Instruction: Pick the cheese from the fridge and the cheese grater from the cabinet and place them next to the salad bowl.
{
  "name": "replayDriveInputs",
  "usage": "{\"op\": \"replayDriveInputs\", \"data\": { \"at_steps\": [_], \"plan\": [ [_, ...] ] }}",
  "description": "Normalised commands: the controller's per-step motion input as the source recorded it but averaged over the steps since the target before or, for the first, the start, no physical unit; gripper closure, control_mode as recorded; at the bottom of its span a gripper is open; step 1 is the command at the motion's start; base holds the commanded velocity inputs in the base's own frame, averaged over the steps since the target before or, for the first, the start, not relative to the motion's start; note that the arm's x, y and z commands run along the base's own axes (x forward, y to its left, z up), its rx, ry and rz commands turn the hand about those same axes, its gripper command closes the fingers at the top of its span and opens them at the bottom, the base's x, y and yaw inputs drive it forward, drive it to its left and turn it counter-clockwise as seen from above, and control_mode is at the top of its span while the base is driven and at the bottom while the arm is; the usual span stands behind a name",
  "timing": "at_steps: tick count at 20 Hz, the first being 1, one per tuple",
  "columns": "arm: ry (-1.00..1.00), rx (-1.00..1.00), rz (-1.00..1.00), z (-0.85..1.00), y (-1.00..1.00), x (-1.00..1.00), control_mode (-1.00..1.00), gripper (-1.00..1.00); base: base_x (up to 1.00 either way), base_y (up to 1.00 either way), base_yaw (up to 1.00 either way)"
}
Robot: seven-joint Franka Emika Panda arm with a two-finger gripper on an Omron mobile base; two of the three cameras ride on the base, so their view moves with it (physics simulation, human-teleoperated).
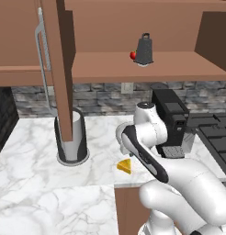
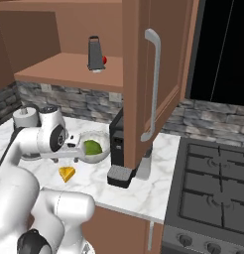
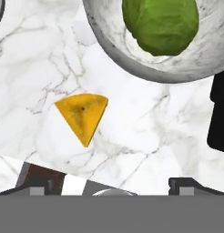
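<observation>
The marble counter point(image 1: 41, 183) is viewed forward and downward from behind the arm, left and right. The cheese point(image 1: 125, 166) and open cabinet point(image 1: 147, 69) are shared. From close above, the cheese point(image 3: 83, 114) is viewed beside the salad bowl point(image 3: 209, 54).

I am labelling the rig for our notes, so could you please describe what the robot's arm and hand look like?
The arm is made of glossy white, rounded segments with dark grey to black bands and caps at the joints. The hand ends in two small dark fingertips, blocky and squared. No cables or markings are visible.
</observation>
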Motion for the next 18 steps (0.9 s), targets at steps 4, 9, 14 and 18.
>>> {"op": "replayDriveInputs", "data": {
  "at_steps": [4, 9, 14, 18],
  "plan": [
    [-0.03, 0.06, -0.05, 0.50, -0.11, -0.17, -1.00, -1.00, 0.00, 0.00, 0.00],
    [-0.04, 0.04, -0.04, 0.53, -0.08, -0.12, -1.00, -1.00, 0.00, 0.00, 0.00],
    [-0.05, 0.03, -0.01, 0.57, -0.08, -0.11, -1.00, -1.00, 0.00, 0.00, 0.00],
    [-0.03, 0.00, 0.00, 0.57, -0.11, -0.19, -1.00, -1.00, 0.00, 0.00, 0.00]
  ]
}}
